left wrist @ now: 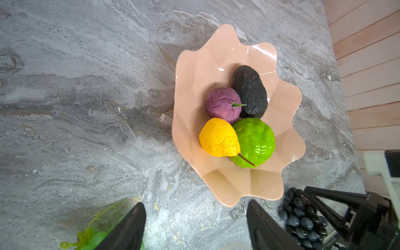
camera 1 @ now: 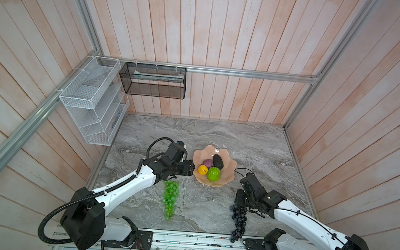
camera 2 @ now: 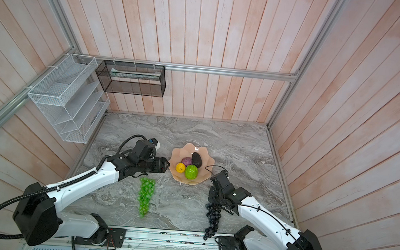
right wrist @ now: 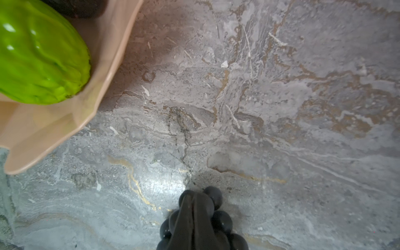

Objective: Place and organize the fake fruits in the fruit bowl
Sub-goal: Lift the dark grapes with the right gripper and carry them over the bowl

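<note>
- Right fingers [right wrist: 190, 218] are clenched on the top end of the dark grape bunch [camera 1: 239, 219]. Round blue-black grapes bulge out on either side of them.
- Left fingers [left wrist: 129, 227] stand spread apart and hold nothing. They hover just beside the rim of the fruit bowl [camera 1: 229, 158], over the stem end of the green grape bunch [camera 1: 170, 198].
- Four fruits sit in the bowl, packed touching: a yellow pear [left wrist: 218, 137], a lime-green fruit [left wrist: 253, 140], a purple fruit [left wrist: 223, 105] and a blackish avocado [left wrist: 249, 91].
- Both grape bunches lie outside the bowl on the grey marbled surface [camera 1: 193, 135], one on each side, nearer the robot.
- By my reading, the step in hand is picking up the dark bunch. The grip is made, but it is hard to tell whether the top end has left the surface.
- The next move likely calls for a high lift, since the long bunch should dangle limply. It then needs carrying over the rim into the bare space left in the bowl.
- The bowl is glossy peach-pink, shallow, with a wavy scalloped edge.
- The pear is wrinkled with a thin stem, the lime-green fruit shiny and knobbly, and the avocado matt and rough.
</note>
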Robot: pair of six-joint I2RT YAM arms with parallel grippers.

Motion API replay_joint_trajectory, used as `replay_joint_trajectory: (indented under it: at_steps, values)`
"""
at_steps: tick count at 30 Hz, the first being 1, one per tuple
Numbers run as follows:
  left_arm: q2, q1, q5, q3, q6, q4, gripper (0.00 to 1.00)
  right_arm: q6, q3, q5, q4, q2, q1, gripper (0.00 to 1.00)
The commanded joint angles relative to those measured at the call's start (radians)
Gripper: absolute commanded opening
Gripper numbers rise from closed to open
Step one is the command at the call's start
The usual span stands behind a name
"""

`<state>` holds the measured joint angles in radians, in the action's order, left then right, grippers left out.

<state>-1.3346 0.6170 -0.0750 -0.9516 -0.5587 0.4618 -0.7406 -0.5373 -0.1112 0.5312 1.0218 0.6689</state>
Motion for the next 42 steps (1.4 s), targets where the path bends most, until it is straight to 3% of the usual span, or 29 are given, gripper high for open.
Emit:
replay_joint_trajectory:
  at_steps: [1,18,27,33,42]
  values:
    - [0.023,-0.005,-0.008,-0.021,-0.013,0.017,0.76,0.005,-0.022,-0.022,0.022,-0.028,0.003,0.0]
    - [0.015,-0.005,0.001,-0.076,-0.018,0.101,0.76,0.129,-0.296,-0.093,0.141,-0.127,0.016,0.0]
    - [-0.018,-0.005,0.039,-0.114,-0.054,0.069,0.76,0.339,-0.586,-0.115,0.151,-0.005,0.015,0.0]
    - [-0.048,-0.006,0.06,-0.157,-0.041,0.1,0.74,0.397,-0.757,0.007,0.113,0.109,0.016,0.0]
    - [-0.022,-0.007,0.086,-0.139,-0.077,0.101,0.71,0.385,-0.777,0.257,-0.013,0.234,0.017,0.0]
